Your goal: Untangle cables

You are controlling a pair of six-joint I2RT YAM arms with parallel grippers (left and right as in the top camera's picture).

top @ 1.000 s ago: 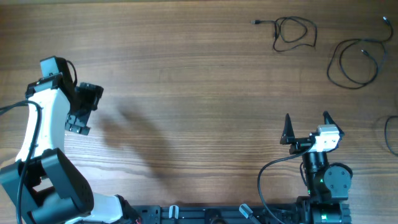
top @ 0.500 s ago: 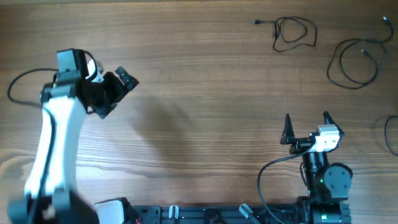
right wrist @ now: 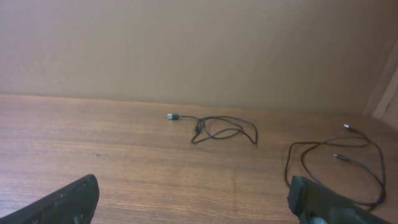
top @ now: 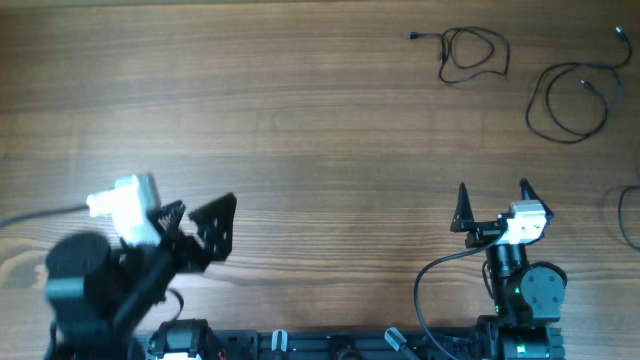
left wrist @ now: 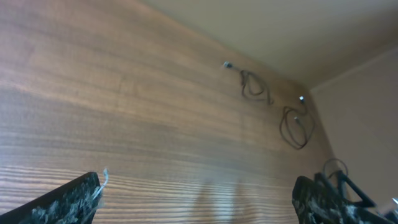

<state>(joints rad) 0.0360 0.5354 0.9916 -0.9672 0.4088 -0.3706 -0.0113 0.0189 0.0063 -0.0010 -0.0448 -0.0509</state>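
Observation:
Three separate thin black cables lie at the far right of the table. A small looped one [top: 472, 50] is at the back; it also shows in the right wrist view [right wrist: 222, 129] and the left wrist view [left wrist: 252, 84]. A larger loop [top: 570, 100] lies to its right, seen from the right wrist [right wrist: 336, 163] and the left wrist [left wrist: 295, 123]. A third [top: 630, 215] is cut by the right edge. My left gripper [top: 200, 225] is open and empty at the front left, far from them. My right gripper [top: 492, 200] is open and empty at the front right.
The wooden table [top: 300, 130] fills the view. A beige wall [right wrist: 186, 43] stands behind its far edge. The arm bases and a black rail [top: 350, 345] sit along the front edge.
My left arm has swung from the table's left side back toward the front edge, its gripper now pointing right. The right arm and the cables have not moved.

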